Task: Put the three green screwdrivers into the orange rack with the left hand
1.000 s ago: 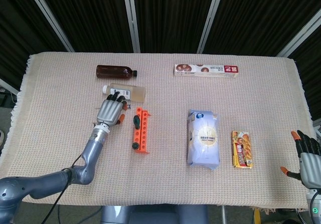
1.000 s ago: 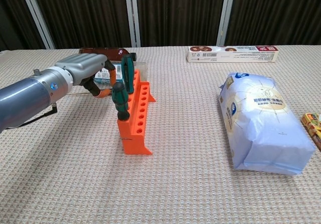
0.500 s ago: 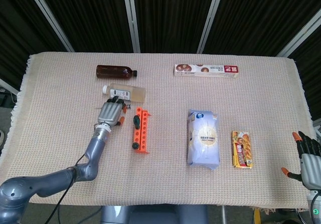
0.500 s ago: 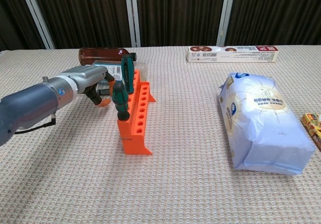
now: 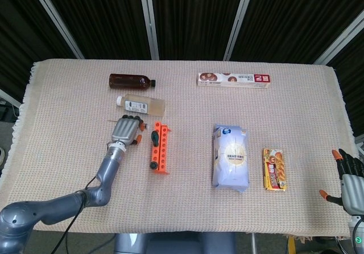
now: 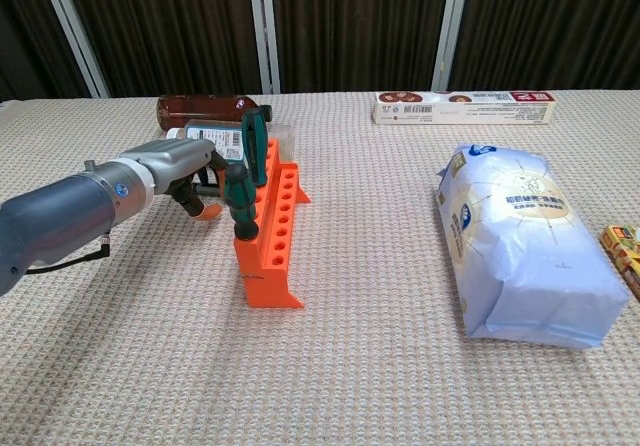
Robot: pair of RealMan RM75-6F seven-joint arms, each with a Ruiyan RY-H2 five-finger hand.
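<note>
The orange rack (image 5: 160, 150) (image 6: 270, 236) stands left of the table's middle. Two green screwdrivers stand upright in it, one near the far end (image 6: 257, 144) (image 5: 154, 135) and one closer to me (image 6: 240, 194) (image 5: 152, 164). My left hand (image 5: 126, 131) (image 6: 172, 169) is low over the cloth just left of the rack, its fingers curled down beside the farther screwdriver. A third screwdriver lies under the fingers, partly hidden. My right hand (image 5: 347, 177) hovers at the table's right edge with fingers spread, holding nothing.
A clear bottle (image 5: 141, 103) (image 6: 215, 138) lies just beyond my left hand, a brown bottle (image 5: 131, 81) (image 6: 195, 106) behind it. A long box (image 5: 233, 79) (image 6: 463, 107) is at the back. A white-blue bag (image 5: 231, 156) (image 6: 520, 246) and a snack pack (image 5: 273, 168) lie to the right.
My left hand has drawn slightly back toward me and sunk lower beside the rack. The two screwdrivers in the rack and the right hand have barely moved.
</note>
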